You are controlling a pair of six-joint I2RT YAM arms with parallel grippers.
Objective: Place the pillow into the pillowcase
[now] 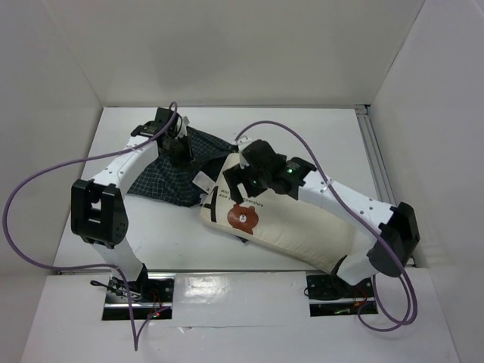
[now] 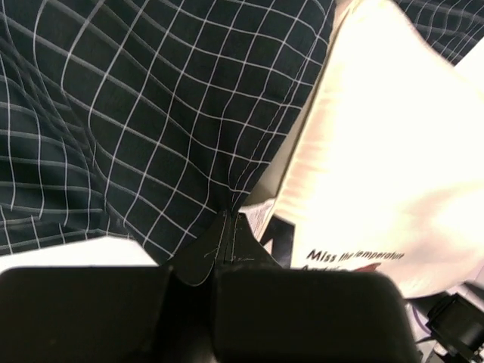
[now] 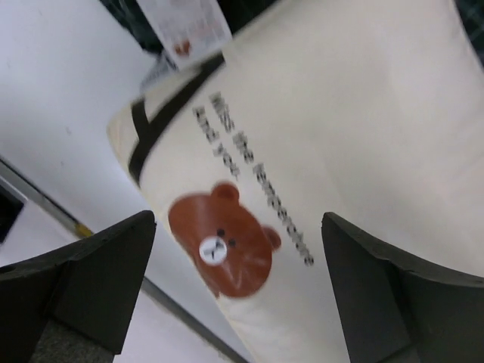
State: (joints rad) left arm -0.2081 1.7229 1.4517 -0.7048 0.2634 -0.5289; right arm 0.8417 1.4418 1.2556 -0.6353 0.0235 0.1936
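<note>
The cream pillow [image 1: 291,227] lies at the table's middle, bear face [image 1: 243,217] up, its tagged end against the navy checked pillowcase [image 1: 170,180]. My left gripper [image 1: 180,149] is shut on a fold of the pillowcase; in the left wrist view its tips [image 2: 231,227] pinch the checked fabric [image 2: 136,113], with the pillow [image 2: 393,166] to the right. My right gripper [image 1: 243,180] is open above the pillow's tagged end. In the right wrist view it [image 3: 238,280] hovers wide open and empty over the pillow [image 3: 355,113], the bear print [image 3: 223,238] and the white tag [image 3: 185,26].
White walls enclose the table on the left, back and right. A metal rail [image 1: 376,162] runs along the right side. Purple cables [image 1: 45,178] loop off both arms. The arm bases [image 1: 128,291] stand at the near edge.
</note>
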